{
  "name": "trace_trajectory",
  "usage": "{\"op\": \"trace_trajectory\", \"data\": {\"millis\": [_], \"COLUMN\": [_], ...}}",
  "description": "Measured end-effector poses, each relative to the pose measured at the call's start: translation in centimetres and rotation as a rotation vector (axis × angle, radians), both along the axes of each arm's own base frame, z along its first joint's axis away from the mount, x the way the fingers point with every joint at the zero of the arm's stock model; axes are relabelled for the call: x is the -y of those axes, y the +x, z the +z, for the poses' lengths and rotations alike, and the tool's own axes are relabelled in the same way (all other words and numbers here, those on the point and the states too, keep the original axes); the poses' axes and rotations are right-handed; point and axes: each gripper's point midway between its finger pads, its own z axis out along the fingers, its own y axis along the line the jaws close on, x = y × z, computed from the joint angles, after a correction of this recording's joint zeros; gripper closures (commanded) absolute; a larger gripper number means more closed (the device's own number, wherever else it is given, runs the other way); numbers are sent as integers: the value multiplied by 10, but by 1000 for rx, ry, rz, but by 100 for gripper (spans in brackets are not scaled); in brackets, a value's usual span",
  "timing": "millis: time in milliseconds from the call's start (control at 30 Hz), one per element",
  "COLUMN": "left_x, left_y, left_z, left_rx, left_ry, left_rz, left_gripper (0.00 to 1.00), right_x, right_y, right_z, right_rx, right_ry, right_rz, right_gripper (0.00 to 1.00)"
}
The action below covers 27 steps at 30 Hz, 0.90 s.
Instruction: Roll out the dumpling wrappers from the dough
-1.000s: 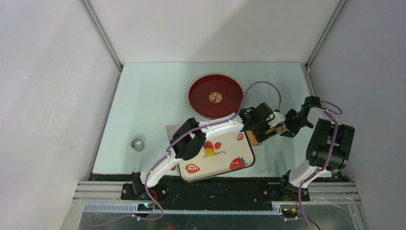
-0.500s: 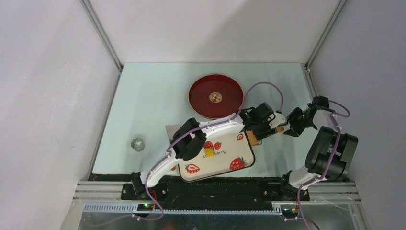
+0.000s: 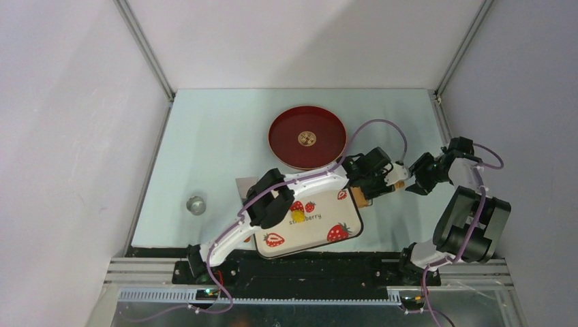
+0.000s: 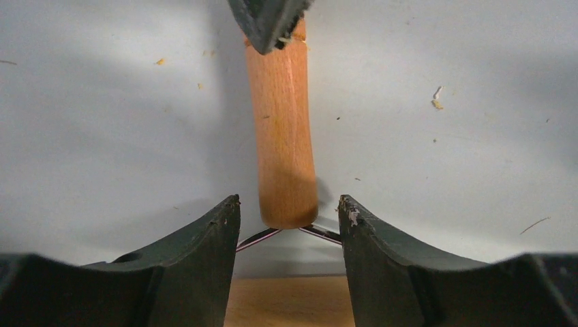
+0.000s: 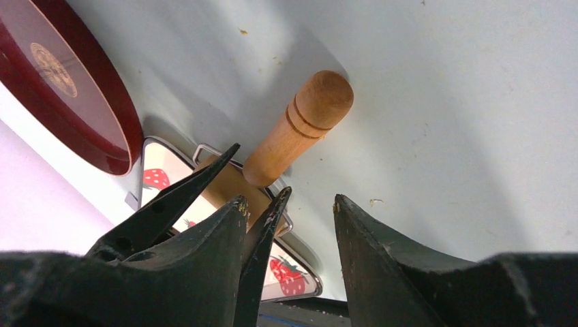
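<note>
Since a second ago the right arm [image 3: 470,218] has raised its gripper a little; the right gripper [image 3: 416,182] sits at the rounded end of the light wooden rolling-pin handle [image 5: 300,126], fingers spread, holding nothing. The left gripper [image 4: 287,201] straddles that handle, gaps either side. The small bright yellow dough [image 3: 298,219] lies on the white strawberry-print tray [image 3: 334,211], in full view beside the left arm [image 3: 307,182]. A dark red round plate [image 3: 281,146] sits above
</note>
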Motion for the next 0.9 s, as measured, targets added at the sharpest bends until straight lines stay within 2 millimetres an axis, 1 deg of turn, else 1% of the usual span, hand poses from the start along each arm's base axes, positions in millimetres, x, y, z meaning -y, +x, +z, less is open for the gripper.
{"op": "trace_trajectory", "data": {"millis": [67,133,167,233,267,333,400,467,533,700,900], "left_x": [1,1,1,3,3,5,6,6,6,7,7], "left_y": [-1,-2,-2,-4,-4,-3,-2,-2,-2,-1,-1], "left_z": [-1,-2,-2,-3,-4,-4,-3,-3,-3,-2,1], "left_rx": [7,13,14,19,23,34,40,42,46,47,38], "left_ry": [2,5,5,6,6,1,-1,-2,-2,-3,-12], "left_rz": [-14,-29,-33,-51,-58,-67,-72,-74,-78,-78,-74], "left_gripper": [35,40,47,56,58,63,74,93,99,100,100], "right_x": [1,1,1,2,2,2,3,4,5,9,9], "right_y": [0,0,0,0,0,0,0,-1,-2,-4,-5], "right_z": [4,7,8,9,9,9,10,13,16,28,38], "right_rx": [10,22,25,27,28,29,33,39,47,80,109], "right_ry": [2,3,4,6,6,7,6,2,-2,-13,-1], "right_rz": [-5,-8,-9,-11,-10,-13,-15,-20,-26,-45,-62], "right_gripper": [46,46,46,46,46,46,46,46,46,46,46]}}
